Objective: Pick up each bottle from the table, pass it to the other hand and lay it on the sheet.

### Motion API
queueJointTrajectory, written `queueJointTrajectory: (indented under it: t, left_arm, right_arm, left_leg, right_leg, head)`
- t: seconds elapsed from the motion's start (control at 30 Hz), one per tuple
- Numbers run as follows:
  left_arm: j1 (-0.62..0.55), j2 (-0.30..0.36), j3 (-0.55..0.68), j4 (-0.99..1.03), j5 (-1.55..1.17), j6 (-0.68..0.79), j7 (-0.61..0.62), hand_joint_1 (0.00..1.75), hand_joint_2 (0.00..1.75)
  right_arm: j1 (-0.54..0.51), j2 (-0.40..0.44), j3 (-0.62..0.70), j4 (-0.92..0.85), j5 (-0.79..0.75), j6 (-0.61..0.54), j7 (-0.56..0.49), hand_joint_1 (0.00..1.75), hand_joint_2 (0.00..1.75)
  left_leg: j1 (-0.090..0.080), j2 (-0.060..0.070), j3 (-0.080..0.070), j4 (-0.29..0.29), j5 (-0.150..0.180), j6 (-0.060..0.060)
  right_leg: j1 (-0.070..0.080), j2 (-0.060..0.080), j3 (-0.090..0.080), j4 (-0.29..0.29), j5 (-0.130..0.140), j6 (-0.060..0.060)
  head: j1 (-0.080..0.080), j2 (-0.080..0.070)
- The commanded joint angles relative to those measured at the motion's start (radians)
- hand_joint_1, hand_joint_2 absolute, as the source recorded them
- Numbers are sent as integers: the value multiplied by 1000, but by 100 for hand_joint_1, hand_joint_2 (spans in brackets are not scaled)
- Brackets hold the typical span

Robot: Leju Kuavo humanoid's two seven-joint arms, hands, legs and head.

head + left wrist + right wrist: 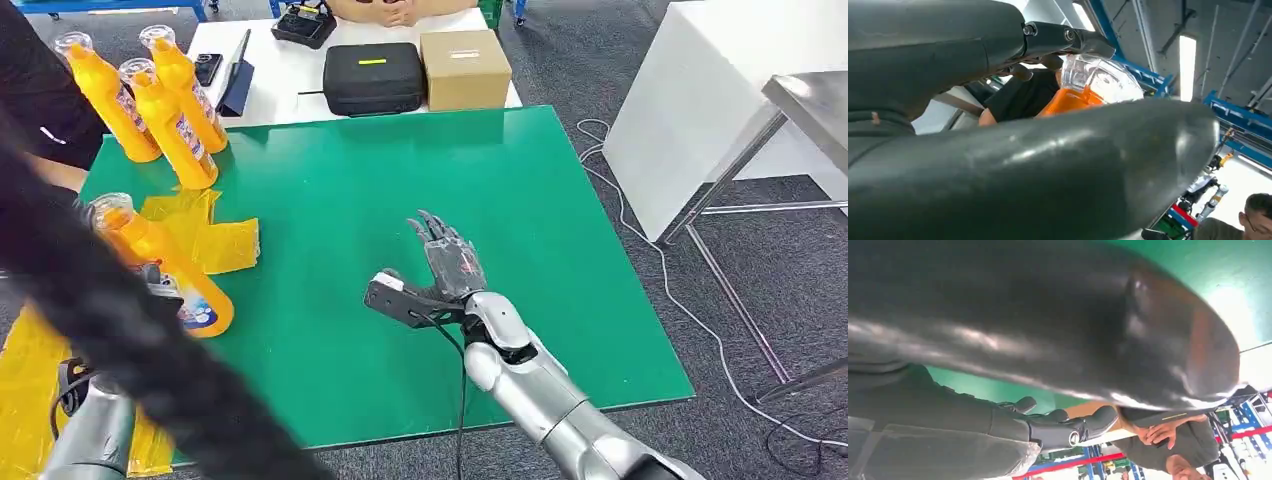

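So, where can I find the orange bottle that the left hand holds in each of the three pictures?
Head view: the held bottle is at the left edge, above the yellow sheet, partly behind a dark cable.
Left wrist view: its clear cap and orange neck show between the left hand's fingers.
Right wrist view: it is not in this picture.
Shared landmark: the green mat, also in the right wrist view.

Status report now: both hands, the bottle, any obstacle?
Left hand grips orange bottle. Right hand open above green sheet, holding nothing. Dark cable crosses the head view over the left arm.
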Motion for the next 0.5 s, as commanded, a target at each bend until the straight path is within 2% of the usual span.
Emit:
queueJointTrajectory:
  t: [0.03,0.33,0.5]
  left_arm:
    - [-16,-62,172,-10,-139,-5,-15,0,0]
    - [-92,-52,231,31,-307,-5,75,0,0]
    - [-92,-52,231,31,-307,-5,75,0,0]
  right_arm:
    - [-55,-15,37,91,-17,10,-14,0,0]
    - [-49,-15,45,77,-23,25,-11,0,0]
    - [-49,-15,45,77,-23,25,-11,0,0]
  left_leg:
    - [0,1,3,-1,-2,-1]
    - [0,0,3,0,-1,-1]
    - [0,0,3,-1,-1,-1]
  right_leg:
    - [0,0,3,-1,-1,0]
    - [0,-1,3,0,-1,0]
    - [1,-2,3,-1,-2,0]
  head:
    - [0,0]
    - [0,0]
    - [0,0]
